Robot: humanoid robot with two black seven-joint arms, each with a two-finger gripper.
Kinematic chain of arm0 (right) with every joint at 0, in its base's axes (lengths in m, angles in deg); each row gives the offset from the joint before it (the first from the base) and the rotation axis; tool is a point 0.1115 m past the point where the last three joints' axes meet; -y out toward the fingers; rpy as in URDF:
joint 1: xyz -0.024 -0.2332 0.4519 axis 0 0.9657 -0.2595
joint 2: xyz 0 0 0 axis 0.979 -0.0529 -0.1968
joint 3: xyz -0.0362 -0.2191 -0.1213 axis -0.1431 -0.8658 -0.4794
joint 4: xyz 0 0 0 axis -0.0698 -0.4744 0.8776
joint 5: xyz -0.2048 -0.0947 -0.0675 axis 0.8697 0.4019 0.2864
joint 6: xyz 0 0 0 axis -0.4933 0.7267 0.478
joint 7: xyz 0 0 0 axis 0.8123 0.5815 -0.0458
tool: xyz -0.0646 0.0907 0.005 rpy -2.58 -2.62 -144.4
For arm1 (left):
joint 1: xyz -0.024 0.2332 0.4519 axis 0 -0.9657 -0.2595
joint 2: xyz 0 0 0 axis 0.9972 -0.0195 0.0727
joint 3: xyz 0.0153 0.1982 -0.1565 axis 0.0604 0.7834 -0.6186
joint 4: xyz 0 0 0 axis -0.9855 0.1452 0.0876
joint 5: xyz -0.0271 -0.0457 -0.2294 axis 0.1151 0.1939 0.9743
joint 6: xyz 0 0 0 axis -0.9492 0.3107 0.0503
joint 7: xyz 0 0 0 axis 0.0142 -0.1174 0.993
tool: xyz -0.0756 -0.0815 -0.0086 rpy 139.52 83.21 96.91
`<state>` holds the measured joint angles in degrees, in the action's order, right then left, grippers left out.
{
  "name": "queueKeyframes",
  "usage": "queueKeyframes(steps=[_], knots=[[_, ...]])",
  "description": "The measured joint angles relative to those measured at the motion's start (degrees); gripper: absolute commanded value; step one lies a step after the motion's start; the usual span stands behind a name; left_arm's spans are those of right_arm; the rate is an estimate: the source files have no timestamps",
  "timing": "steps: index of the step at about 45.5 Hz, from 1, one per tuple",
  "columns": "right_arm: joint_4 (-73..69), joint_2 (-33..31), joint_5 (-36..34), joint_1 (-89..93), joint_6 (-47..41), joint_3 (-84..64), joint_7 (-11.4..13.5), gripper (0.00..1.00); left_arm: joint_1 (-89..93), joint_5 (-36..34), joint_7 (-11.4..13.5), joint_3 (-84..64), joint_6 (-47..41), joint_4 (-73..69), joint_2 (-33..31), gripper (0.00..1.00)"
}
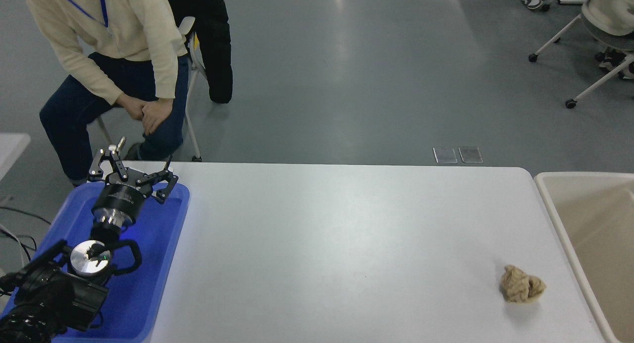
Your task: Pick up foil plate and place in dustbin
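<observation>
The foil plate is out of view in the head view. The beige dustbin (559, 219) stands at the right edge, against the white table (346, 244); only its left rim and part of its inner wall show. My right arm and gripper are out of view. My left gripper (132, 167) is parked at the lower left over the blue tray (158, 263), its fingers spread open and empty.
A small crumpled tan paper ball (521, 284) lies on the table near the dustbin. A person (114, 50) sits on a chair at the far left side, hands clasped. Office chairs (602, 40) stand at the far right on the grey floor.
</observation>
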<state>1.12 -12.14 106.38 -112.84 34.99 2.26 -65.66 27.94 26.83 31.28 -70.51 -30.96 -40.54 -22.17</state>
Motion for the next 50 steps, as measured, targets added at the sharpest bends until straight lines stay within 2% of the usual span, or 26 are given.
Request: queueKeyframes(steps=[11,23,39,44,48,50], knots=[[17.3,3.5,-1.4,26.8,1.1,19.6,0.2,0.0,0.0,0.0,0.0,0.0,0.0,0.0,0.0,1.0],[36.3,13.1,-1.9,48.4,3.8,35.1,0.2,0.0,0.0,0.0,0.0,0.0,0.0,0.0,0.0,1.0],[45.7,23.8,-2.2,63.8,21.4,43.3,0.4,0.02,0.0,0.0,0.0,0.0,0.0,0.0,0.0,1.0],[46.6,25.7,-2.3,66.3,25.5,44.2,0.4,0.25,0.0,0.0,0.0,0.0,0.0,0.0,0.0,1.0],[47.0,26.5,-2.5,67.4,27.6,44.5,0.4,0.71,0.0,0.0,0.0,0.0,0.0,0.0,0.0,1.0],[47.1,26.9,-2.6,67.7,29.0,44.7,0.4,0.89,0.0,0.0,0.0,0.0,0.0,0.0,0.0,1.0]])
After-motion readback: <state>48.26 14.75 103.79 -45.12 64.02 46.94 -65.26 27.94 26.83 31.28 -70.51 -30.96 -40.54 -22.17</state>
